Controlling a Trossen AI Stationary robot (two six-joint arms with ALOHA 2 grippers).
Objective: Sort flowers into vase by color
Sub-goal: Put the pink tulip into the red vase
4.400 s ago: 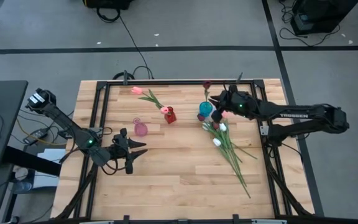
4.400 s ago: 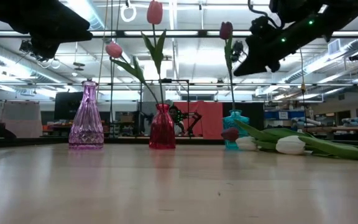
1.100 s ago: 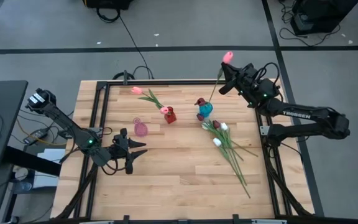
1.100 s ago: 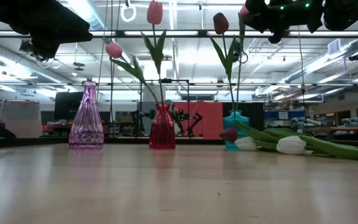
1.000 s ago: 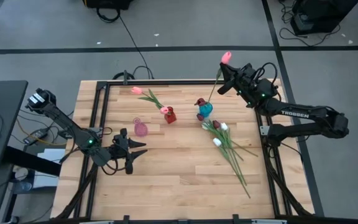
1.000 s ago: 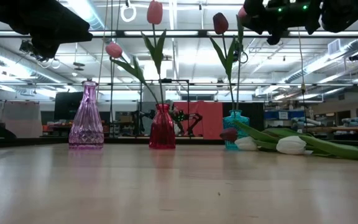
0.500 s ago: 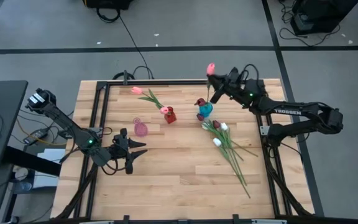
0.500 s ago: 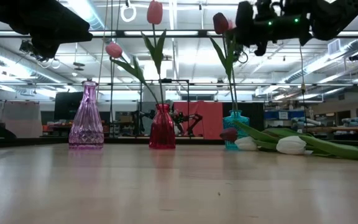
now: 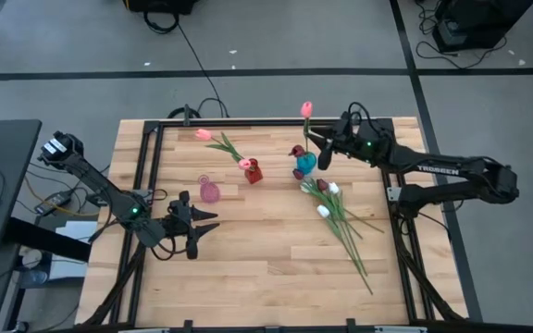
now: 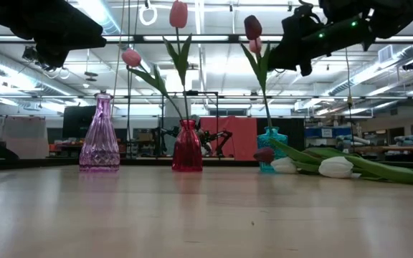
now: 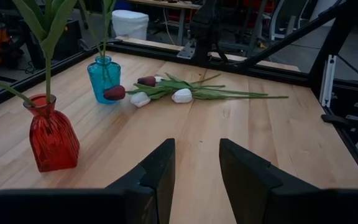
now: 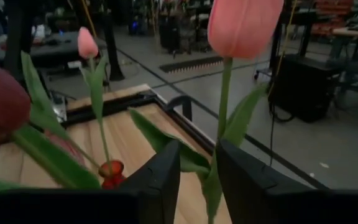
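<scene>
My right gripper (image 9: 326, 148) hangs over the table's far right part, beside the teal vase (image 9: 305, 164), part open around a pink tulip (image 9: 306, 109). The teal vase holds one maroon tulip (image 9: 296, 151) and one pink tulip. The red vase (image 9: 254, 172) holds two pink tulips (image 9: 203, 135). The purple vase (image 9: 210, 191) stands empty. Several white and maroon tulips (image 9: 339, 211) lie flat on the table right of centre. My left gripper (image 9: 207, 222) hovers open above the near left part and touches nothing. My right gripper's part-open fingers stand around the pink tulip's green stem (image 12: 217, 167), well below the head (image 12: 244, 25). The fingers (image 12: 161, 182) come roughly level from the table's right and lie across the stem. The tulip stands nearly upright, head above the fingers; its lower end is hidden.
A black frame rail (image 9: 248, 121) runs around the table top. The three vases stand in a row across the table's far half. Bare wood (image 9: 266, 268) lies in the near half, between my left gripper and the lying tulips.
My right gripper has carried the pink tulip from over the far right edge toward the left and near, closer to the teal vase, and has come lower. The tulip's head has travelled with it and stays upright between the fingers.
</scene>
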